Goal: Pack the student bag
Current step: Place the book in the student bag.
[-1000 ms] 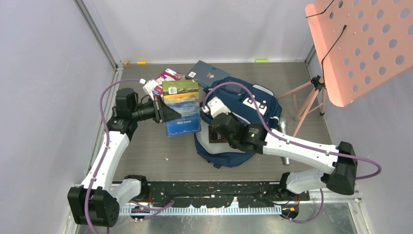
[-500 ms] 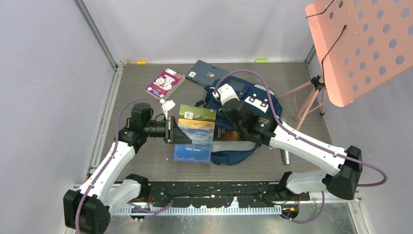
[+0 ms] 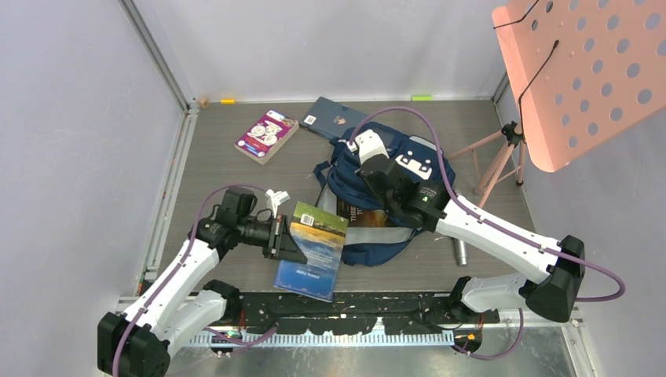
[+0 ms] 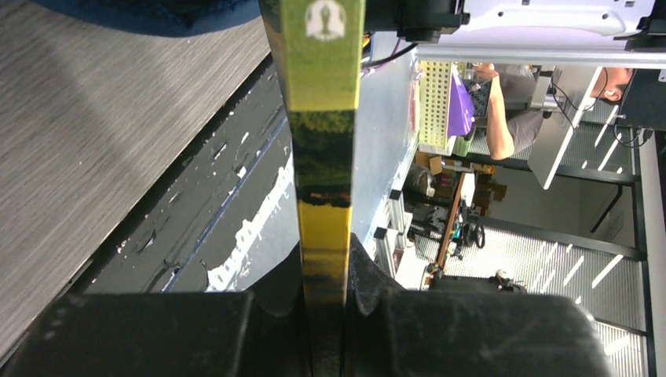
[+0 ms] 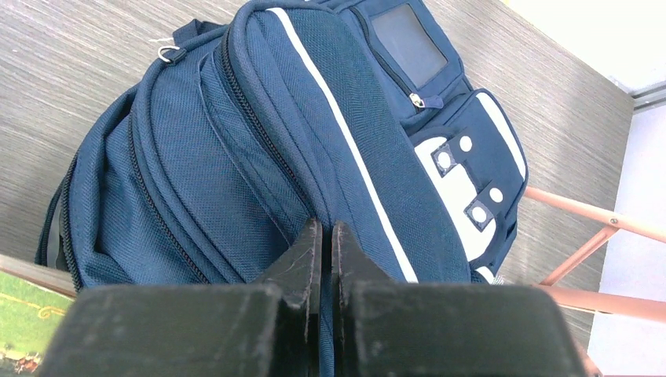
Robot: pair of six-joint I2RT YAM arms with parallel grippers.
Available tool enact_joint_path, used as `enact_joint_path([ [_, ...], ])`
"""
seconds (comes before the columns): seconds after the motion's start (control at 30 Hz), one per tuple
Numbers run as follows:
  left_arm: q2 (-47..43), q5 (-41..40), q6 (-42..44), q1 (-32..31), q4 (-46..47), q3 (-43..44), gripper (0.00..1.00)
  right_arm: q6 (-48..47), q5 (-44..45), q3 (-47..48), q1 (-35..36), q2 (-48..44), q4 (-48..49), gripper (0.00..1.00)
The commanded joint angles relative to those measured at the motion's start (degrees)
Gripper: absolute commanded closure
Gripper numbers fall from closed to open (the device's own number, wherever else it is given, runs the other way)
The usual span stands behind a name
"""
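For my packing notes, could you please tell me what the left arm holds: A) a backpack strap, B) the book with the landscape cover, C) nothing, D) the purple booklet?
B: the left gripper clamps the book, its spine showing between the jaws in the wrist view.

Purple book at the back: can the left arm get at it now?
Probably not yet. The way there looks free, but the left end effector is shut on the green book, leaving no grip for the purple book.

Four books (image 3: pixel 314 247) (image 3: pixel 267 135) (image 3: pixel 334 118) (image 3: pixel 353 210), one student bag (image 3: pixel 331 177)
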Motion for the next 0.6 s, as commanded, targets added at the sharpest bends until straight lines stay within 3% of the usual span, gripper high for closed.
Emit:
enact_joint_path([
  [0.0, -1.1, 2.3, -0.8, -1.8, 1.0, -0.5, 1.0, 2.5, 3.8, 4.4, -0.4, -1.0, 7.2, 0.99],
  [0.23, 6.9, 1.8, -6.4, -3.0, 18.3, 2.5, 1.0, 4.6, 1.1, 3.9, -0.5, -1.3, 7.2, 1.0],
  [0.57, 32.2, 0.0, -2.7, -10.1, 24.7, 16.4, 1.0, 7.1, -0.8, 3.8, -0.1, -2.2, 6.5, 0.99],
])
